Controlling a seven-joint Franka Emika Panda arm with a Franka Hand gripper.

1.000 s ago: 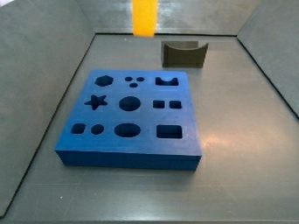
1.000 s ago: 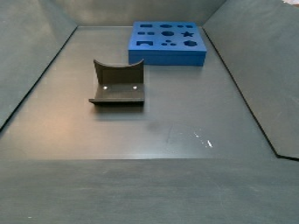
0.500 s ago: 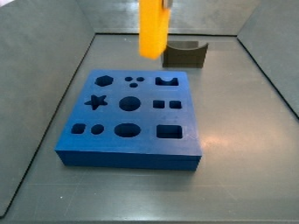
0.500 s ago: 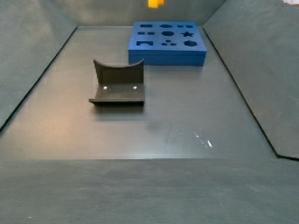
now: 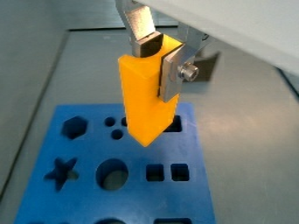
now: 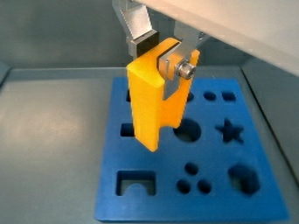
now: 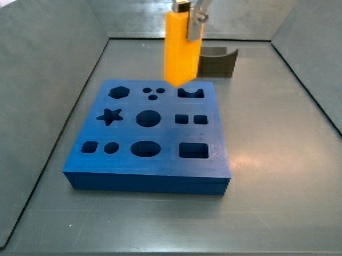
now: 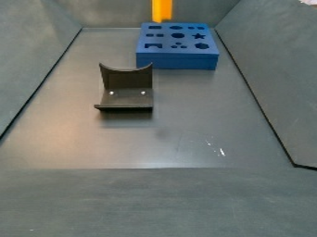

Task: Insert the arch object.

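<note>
My gripper (image 5: 158, 57) is shut on the arch object (image 5: 145, 98), a tall, smooth orange-yellow block held upright by its upper end. The silver fingers (image 6: 174, 68) clamp it on two sides. It also shows in the wrist view (image 6: 151, 103) and in both side views (image 7: 181, 52) (image 8: 162, 8). It hangs above the far part of the blue board (image 7: 222, 132), apart from it, with its lower end near the cutouts in the far row. The board has several shaped holes and shows in both wrist views (image 5: 87, 156) (image 6: 218, 159) and in a side view (image 8: 198, 59).
The fixture (image 8: 124, 88), dark olive-grey with a curved notch, stands on the grey floor apart from the board; in a side view (image 7: 219, 63) it is just behind the block. Grey walls slope up round the floor.
The gripper has come down with the arch object and moved over the far part of the board. The board and the fixture have not moved.
</note>
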